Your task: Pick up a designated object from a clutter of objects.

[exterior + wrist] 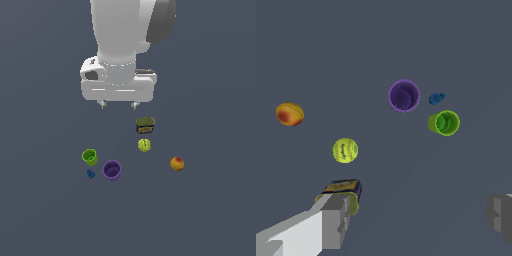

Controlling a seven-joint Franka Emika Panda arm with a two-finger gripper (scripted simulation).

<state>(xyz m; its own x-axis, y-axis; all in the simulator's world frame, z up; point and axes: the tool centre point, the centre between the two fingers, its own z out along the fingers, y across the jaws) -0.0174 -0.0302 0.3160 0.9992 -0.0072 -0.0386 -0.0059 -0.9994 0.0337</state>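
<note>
The gripper (118,105) hangs with fingers apart, holding nothing. The orange fruit (177,163) lies at the exterior view's right, apart from the clutter. Risk: descending on the nearer yellow-green ball (144,145) or dark can (145,125) instead.

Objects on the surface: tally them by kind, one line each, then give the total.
Cups: 2, the green cup and the purple cup
Balls or round fruit: 2, the yellow-green ball and the orange fruit
Cans: 1, the dark can
Small blue pieces: 1, the blue piece
Total: 6
</note>
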